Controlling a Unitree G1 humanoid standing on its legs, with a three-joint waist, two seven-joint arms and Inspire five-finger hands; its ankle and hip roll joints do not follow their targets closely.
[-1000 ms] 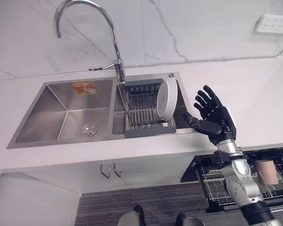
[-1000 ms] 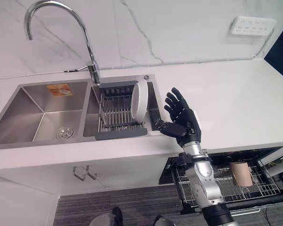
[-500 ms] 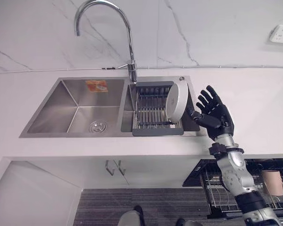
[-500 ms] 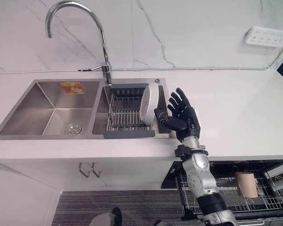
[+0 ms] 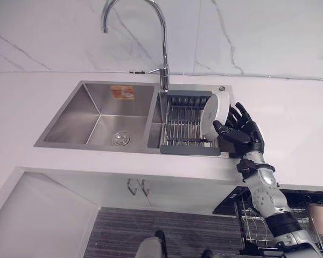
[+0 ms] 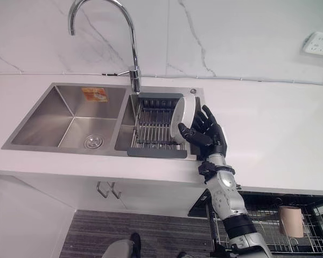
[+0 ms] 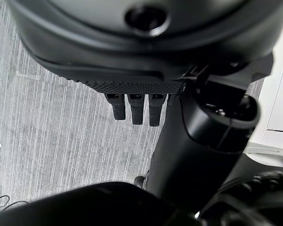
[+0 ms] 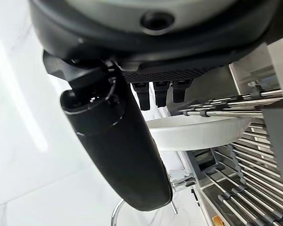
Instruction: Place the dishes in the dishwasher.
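A white plate (image 5: 215, 107) stands on edge at the right end of a grey drying rack (image 5: 185, 149) in the sink's right basin. My right hand (image 5: 242, 134) is open just to the right of the plate, its fingers spread behind the plate's rim and its thumb reaching across the lower front; I cannot tell whether it touches. In the right wrist view the plate (image 8: 198, 132) lies just past the straight fingers (image 8: 160, 94). My left hand (image 7: 132, 56) hangs over the grey floor, fingers relaxed and holding nothing.
The steel double sink (image 5: 97, 113) has a tall curved faucet (image 5: 162, 32) between its basins. Below the counter at the right a pulled-out dishwasher rack (image 6: 312, 236) holds a tan cup (image 6: 292, 220). White countertop surrounds the sink.
The camera has shifted, sliding the scene rightward in view. My right hand has closed the gap from the counter edge to the plate, and its thumb now lies across the plate's front.
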